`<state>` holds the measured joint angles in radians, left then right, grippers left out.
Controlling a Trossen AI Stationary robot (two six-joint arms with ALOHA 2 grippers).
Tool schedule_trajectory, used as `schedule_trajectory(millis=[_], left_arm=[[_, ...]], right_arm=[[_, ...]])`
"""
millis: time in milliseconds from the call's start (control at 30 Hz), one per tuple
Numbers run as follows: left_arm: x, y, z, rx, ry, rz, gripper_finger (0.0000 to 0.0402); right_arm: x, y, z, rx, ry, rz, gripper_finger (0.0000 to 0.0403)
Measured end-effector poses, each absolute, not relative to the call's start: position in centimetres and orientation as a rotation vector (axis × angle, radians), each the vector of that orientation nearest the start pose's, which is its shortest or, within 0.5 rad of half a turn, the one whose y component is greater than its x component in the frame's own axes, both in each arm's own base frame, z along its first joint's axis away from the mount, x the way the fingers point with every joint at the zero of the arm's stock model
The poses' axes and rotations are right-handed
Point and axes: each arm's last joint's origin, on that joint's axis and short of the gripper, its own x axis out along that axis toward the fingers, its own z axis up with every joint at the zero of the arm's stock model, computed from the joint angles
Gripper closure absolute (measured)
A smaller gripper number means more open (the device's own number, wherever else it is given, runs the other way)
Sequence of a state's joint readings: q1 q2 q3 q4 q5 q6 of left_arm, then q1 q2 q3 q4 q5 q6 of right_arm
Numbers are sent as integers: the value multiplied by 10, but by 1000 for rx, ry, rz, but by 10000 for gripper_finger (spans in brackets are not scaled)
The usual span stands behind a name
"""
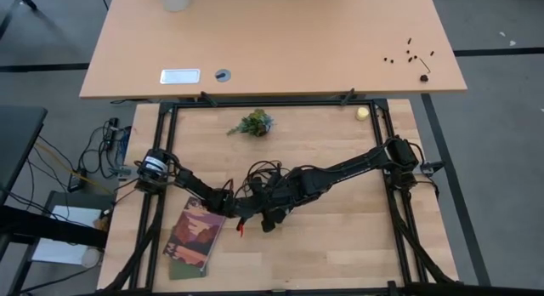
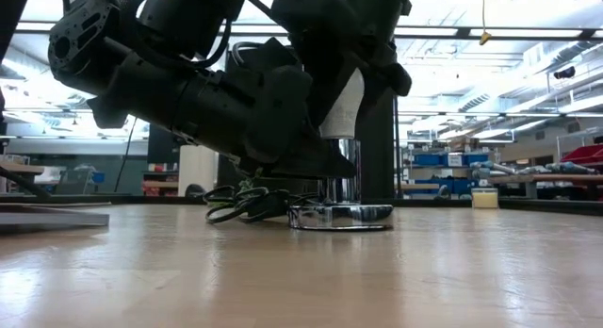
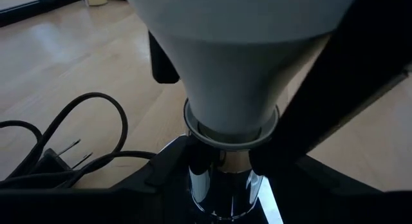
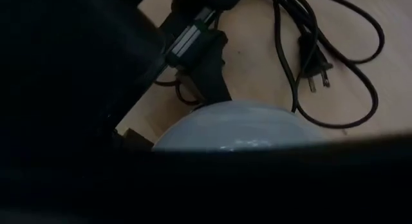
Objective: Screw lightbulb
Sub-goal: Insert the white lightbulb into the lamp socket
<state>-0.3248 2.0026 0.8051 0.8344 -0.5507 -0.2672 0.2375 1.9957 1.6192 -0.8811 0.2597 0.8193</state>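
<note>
Here the right pincer (image 2: 344, 92) grips the lightbulb (image 3: 235, 69), upright in its socket (image 2: 341, 213).

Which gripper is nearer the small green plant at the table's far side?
Right, though only slightly. The right gripper and the left gripper meet at the lightbulb mid-table; the plant lies beyond both, apart from them, nearly straight past the left one.
</note>
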Motion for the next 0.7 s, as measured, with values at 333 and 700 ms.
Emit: schedule_trajectory(millis=[333, 700], left_arm=[[348, -102, 104, -111, 299, 251, 213], [348, -102, 104, -109, 303, 252, 213]], right_arm=[[395, 88, 224, 230, 1220, -279, 80], [392, 88, 251, 132, 1284, -187, 67]])
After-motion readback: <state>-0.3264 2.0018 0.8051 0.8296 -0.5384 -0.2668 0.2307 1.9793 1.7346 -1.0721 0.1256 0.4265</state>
